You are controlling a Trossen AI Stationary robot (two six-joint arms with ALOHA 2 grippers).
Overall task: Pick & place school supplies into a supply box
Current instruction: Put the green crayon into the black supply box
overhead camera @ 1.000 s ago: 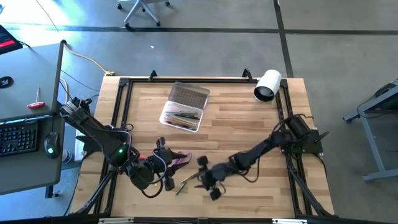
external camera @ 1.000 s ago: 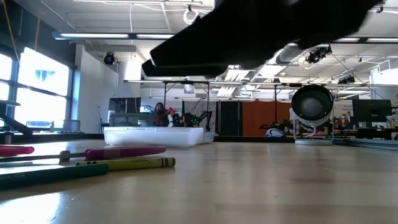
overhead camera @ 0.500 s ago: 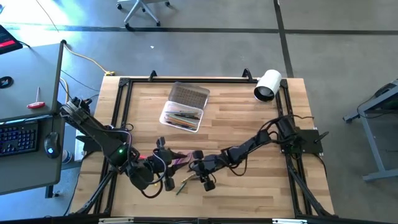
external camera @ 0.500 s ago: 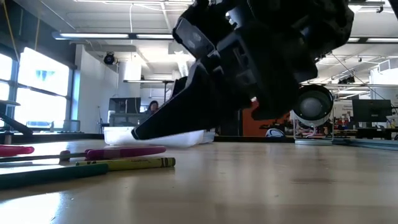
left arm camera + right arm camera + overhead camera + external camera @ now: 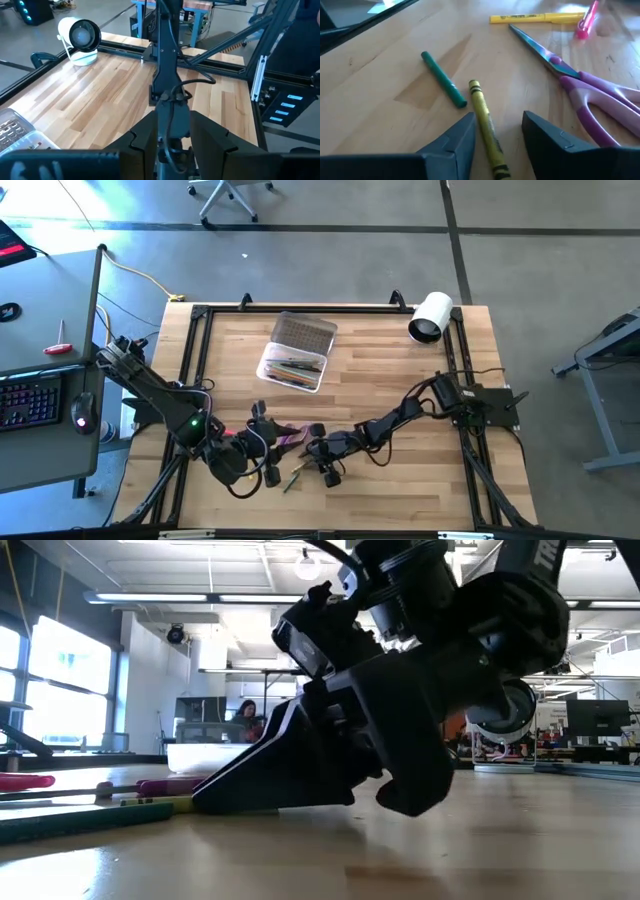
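Observation:
In the right wrist view my right gripper (image 5: 497, 142) is part open and low over the table. A yellow crayon (image 5: 486, 125) lies between its fingers, apart from both. A green crayon (image 5: 443, 80), purple-handled scissors (image 5: 585, 87), a yellow marker (image 5: 537, 18) and a pink pen (image 5: 587, 20) lie flat beyond it. In the high view that gripper (image 5: 316, 457) points toward the table's left. My left gripper (image 5: 268, 446) waits part open high above the scissors (image 5: 292, 438). The clear supply box (image 5: 292, 368) stands open with several pens inside, its ribbed lid (image 5: 305, 332) laid back.
A large white cylinder stands on a base at the far right corner of the table. Black frame rails (image 5: 300, 308) run along the table's edges. In the low view my right gripper (image 5: 330, 760) blocks much of the sight; a person shows far off in the room.
My right gripper has moved toward the table's left and come down close to the table, ending with its part-open fingers around the yellow crayon. The supplies and the box have stayed where they were.

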